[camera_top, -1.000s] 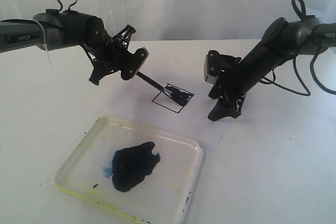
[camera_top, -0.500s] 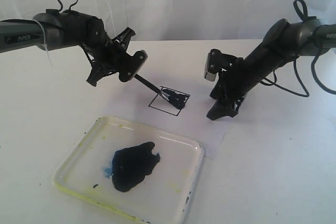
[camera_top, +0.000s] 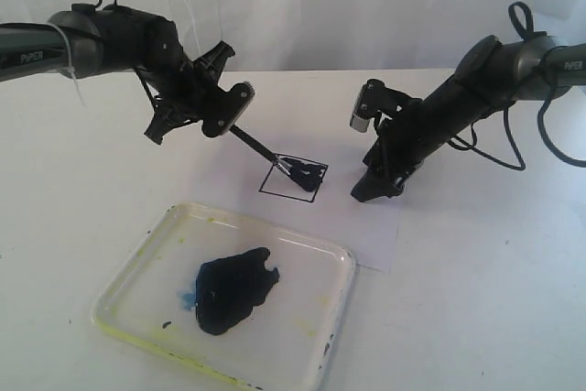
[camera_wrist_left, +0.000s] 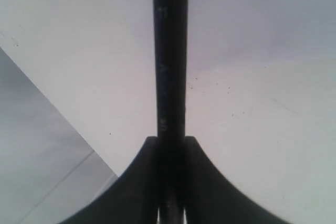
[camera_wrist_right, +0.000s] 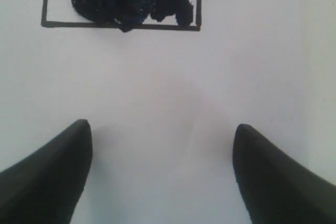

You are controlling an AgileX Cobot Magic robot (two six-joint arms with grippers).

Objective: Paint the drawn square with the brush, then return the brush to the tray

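left gripper (camera_top: 236, 127): we see jaws clamped on the brush (camera_top: 264, 147) | brush tilted, tip seemingly touching paint (camera_top: 309, 171) inside the drawn square (camera_top: 282, 186) | right gripper (camera_top: 366, 192): jaws spread wide, empty, low over the paper (camera_top: 366, 235) beside that square | tray (camera_top: 352, 267) lies apart

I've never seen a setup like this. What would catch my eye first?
The left tool grips a thin dark brush whose tip dabs blue-black paint into the partly filled drawn square on the white paper at the middle. Nearer the camera, a clear tray holds a big dark paint puddle. The right tool sits open, tips down at the paper beside the square.
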